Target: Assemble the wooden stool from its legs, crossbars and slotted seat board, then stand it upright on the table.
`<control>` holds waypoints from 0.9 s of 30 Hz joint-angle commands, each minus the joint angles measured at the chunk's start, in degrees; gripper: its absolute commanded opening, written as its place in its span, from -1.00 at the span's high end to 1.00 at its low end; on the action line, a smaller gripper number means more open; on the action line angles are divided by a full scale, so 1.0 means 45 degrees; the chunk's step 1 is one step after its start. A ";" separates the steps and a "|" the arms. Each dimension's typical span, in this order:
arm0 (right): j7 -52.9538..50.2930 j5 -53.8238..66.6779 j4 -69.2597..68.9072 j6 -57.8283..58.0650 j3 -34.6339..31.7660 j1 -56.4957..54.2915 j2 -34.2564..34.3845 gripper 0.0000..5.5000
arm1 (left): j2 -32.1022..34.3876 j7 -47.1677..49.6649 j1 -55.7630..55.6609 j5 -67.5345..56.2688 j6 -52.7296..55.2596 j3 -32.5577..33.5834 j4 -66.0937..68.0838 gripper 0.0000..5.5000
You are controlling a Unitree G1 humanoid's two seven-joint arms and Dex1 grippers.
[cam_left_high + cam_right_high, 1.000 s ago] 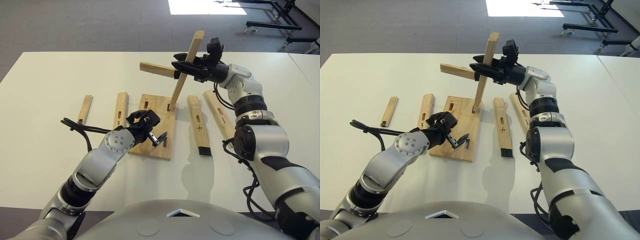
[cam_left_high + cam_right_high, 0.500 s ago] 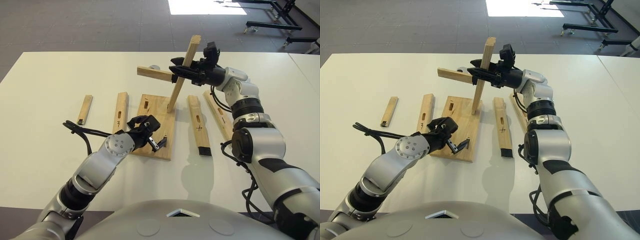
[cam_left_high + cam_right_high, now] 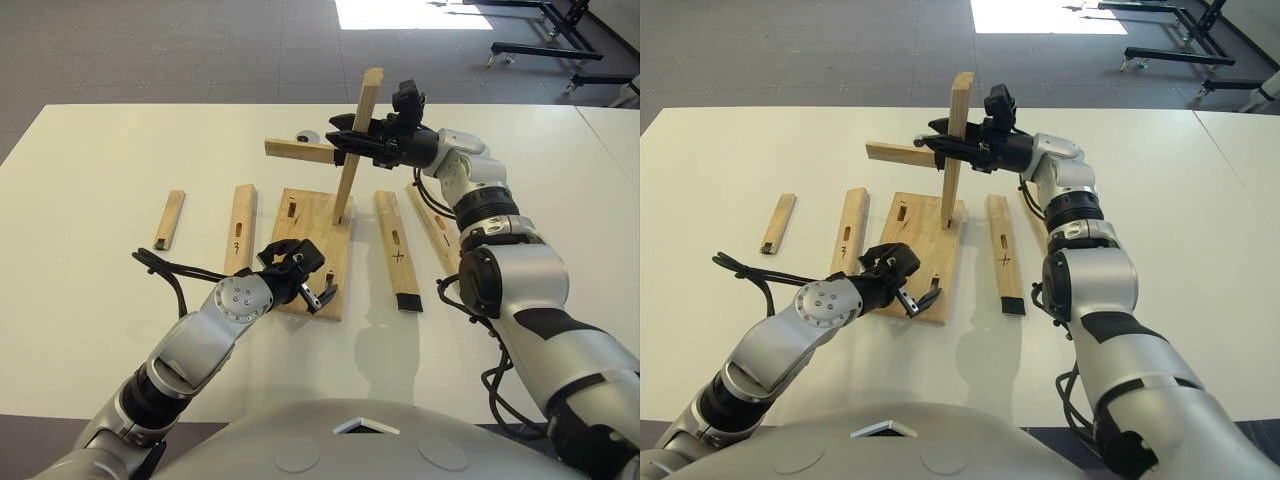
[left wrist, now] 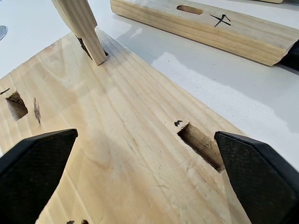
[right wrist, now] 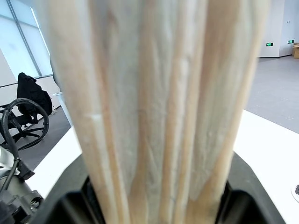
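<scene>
Leg held at the seat board
The right jaws are clamped on the near-upright leg (image 3: 353, 170) with its crossbar (image 3: 295, 150), foot at the far slot of the seat board (image 3: 310, 240) lying on the desk (image 3: 100, 170); the left jaws are apart over the board's near end.

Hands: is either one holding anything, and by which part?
The right hand is shut on the upright leg, above its middle, where the crossbar joins it. The left hand is open and holds nothing.
</scene>
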 commanded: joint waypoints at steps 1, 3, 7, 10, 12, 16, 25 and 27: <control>0.0034 -0.0254 0.0191 -0.0158 0.0093 -0.0320 -0.0031 0.25 | -0.0049 0.0087 0.0077 0.0054 0.0046 -0.0107 -0.0085 -0.96; 0.0069 -0.0274 0.0222 -0.0163 0.0108 -0.0326 -0.0077 0.25 | -0.0061 0.0082 0.0080 0.0065 0.0030 -0.0113 -0.0067 -0.96; 0.0174 -0.0359 0.0291 -0.0194 0.0196 -0.0353 -0.0116 0.25 | -0.0024 0.0082 0.0143 0.0072 0.0069 -0.0083 -0.0132 -0.96; 0.0123 -0.0351 0.0381 -0.0227 0.0176 -0.0510 -0.0130 0.25 | -0.0025 0.0089 0.0164 0.0082 0.0084 -0.0105 -0.0160 -0.96; 0.0102 -0.0356 0.0437 -0.0305 0.0151 -0.0611 -0.0124 0.25 | -0.0037 0.0090 0.0157 0.0090 0.0081 -0.0128 -0.0159 -0.96; 0.0077 -0.0384 0.0552 -0.0320 0.0018 -0.0806 -0.0167 0.25 | -0.0038 0.0099 0.0171 0.0104 0.0085 -0.0141 -0.0189 -0.96; 0.0215 -0.0434 0.0561 -0.0333 -0.0020 -0.0671 -0.0247 0.25 | -0.0036 0.0172 0.0263 0.0095 0.0083 -0.0155 -0.0255 -0.96; 0.0231 -0.0477 0.0587 -0.0350 0.0001 -0.0666 -0.0233 0.25 | -0.0045 0.0196 0.0299 0.0092 0.0098 -0.0150 -0.0271 -0.96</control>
